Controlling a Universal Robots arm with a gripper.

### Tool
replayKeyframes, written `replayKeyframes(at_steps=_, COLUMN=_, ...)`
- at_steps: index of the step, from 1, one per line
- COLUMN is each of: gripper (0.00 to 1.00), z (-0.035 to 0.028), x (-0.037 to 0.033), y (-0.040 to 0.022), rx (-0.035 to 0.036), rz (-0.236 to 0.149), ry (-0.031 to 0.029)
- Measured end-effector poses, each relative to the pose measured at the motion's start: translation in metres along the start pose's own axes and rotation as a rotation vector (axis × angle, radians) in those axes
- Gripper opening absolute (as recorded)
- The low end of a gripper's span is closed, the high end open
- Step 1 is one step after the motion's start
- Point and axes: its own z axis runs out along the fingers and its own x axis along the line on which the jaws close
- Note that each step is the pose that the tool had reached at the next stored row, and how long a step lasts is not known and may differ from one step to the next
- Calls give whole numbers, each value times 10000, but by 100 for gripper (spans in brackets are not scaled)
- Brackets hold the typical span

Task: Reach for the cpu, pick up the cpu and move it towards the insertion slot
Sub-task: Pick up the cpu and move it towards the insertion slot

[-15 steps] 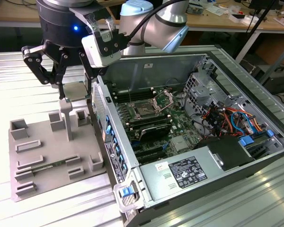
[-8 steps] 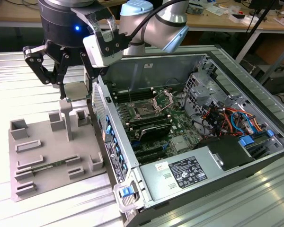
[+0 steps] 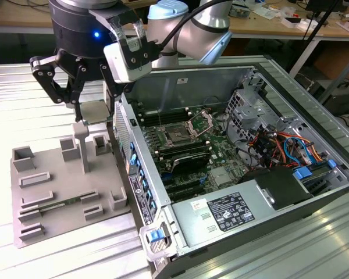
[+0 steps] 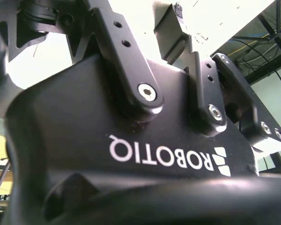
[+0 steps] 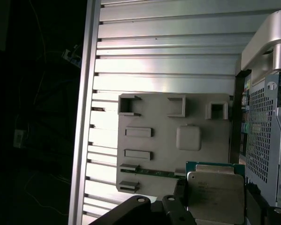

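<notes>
The cpu is flat, square, silvery, green-edged.

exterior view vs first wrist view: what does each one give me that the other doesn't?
Exterior view: the socket inside the open computer case, apart from the claw, which hangs over the grey tray. First wrist view: a top-down look at that tray, its square pad bare, and the green edge of the chip. Both: the chip clamped in the claw, lifted clear of the tray, case wall alongside.
</notes>
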Motion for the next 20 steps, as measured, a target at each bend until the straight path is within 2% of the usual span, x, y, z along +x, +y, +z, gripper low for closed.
replayKeyframes(at_steps=20, gripper=55, z=0, x=-50, y=-5, rx=0, rz=0, ry=0)
